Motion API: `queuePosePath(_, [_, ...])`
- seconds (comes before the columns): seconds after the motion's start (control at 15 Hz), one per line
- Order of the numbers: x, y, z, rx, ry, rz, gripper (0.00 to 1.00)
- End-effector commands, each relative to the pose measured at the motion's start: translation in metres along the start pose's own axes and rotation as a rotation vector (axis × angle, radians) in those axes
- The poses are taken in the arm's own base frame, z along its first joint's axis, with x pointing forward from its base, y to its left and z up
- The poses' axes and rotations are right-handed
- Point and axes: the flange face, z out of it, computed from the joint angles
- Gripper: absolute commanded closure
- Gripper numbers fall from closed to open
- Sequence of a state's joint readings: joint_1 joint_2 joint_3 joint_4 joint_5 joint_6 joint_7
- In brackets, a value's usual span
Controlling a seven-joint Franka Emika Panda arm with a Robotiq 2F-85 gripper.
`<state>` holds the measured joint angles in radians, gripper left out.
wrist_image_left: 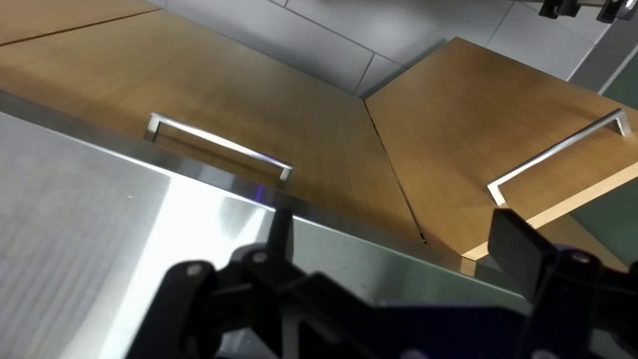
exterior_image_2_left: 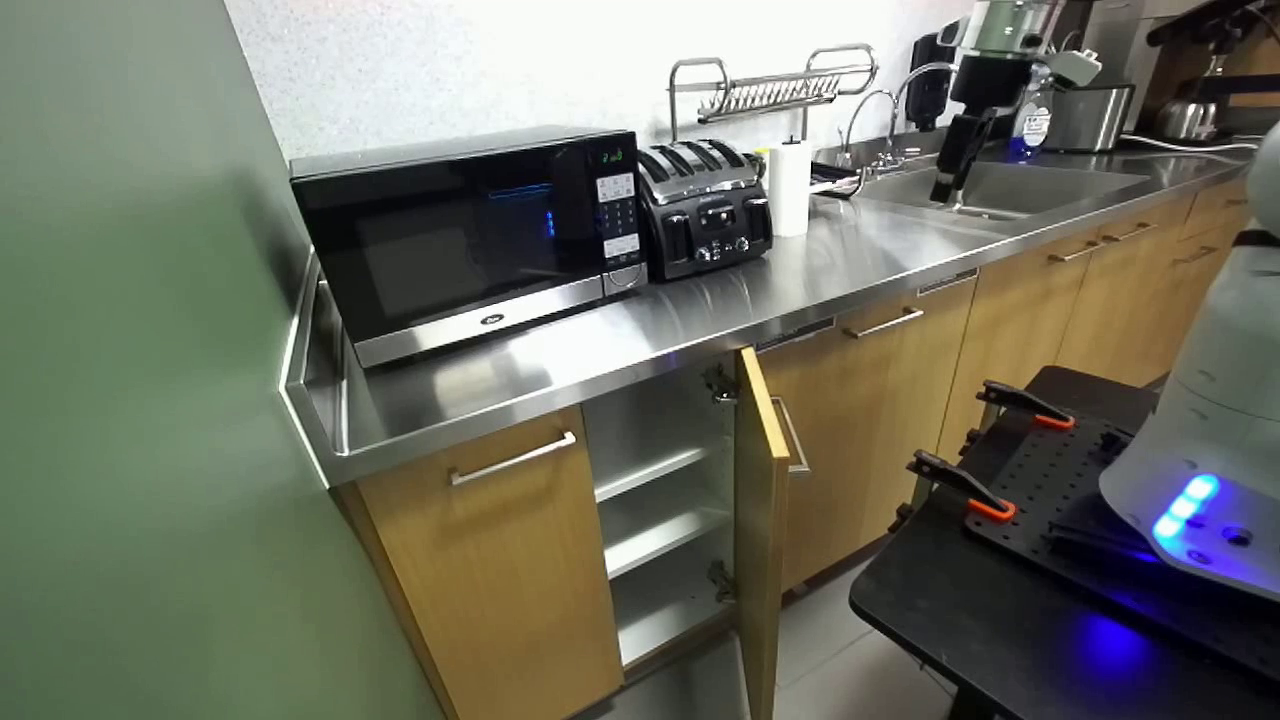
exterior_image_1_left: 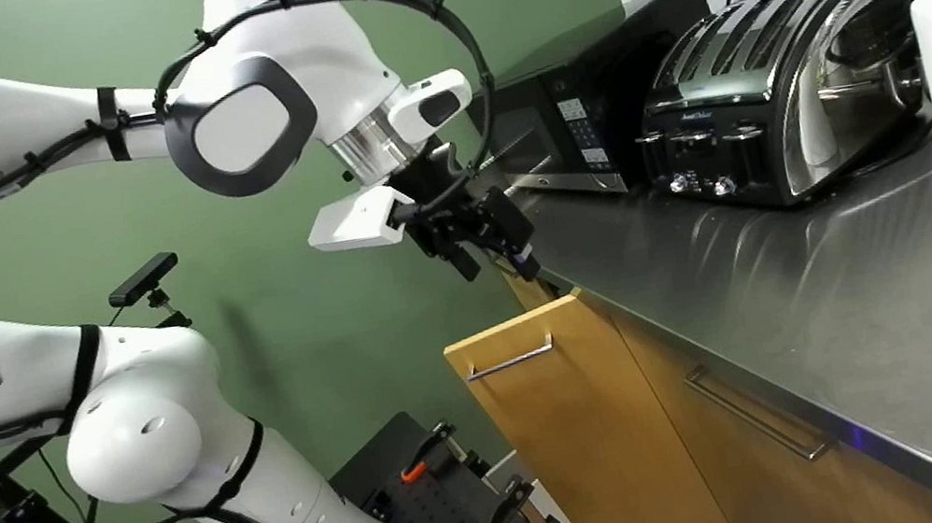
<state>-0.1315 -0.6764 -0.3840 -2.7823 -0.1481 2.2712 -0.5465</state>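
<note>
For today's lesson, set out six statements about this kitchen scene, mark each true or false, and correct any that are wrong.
1. The gripper is open and holds nothing. True.
2. The toaster stands between the microwave and the paper roll. True.
3. Every cupboard door is shut. False: one door stands open.
4. The paper roll lies on its side. False: it stands upright on the counter.
5. The open cupboard has shelves inside. True.
6. The front of the microwave hangs open. False: it is closed.
</note>
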Motion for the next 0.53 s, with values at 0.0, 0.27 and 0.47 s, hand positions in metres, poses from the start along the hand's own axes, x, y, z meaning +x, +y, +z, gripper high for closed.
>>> queuePosePath(0.0, [0.006, -0.013, 0.008, 0.066, -0.011, 0.068, 0.00])
queuePosePath(0.27, [0.017, -0.033, 0.027, 0.130, -0.065, 0.142, 0.00])
queuePosePath(0.47, [0.016, -0.036, 0.026, 0.126, -0.073, 0.101, 0.00])
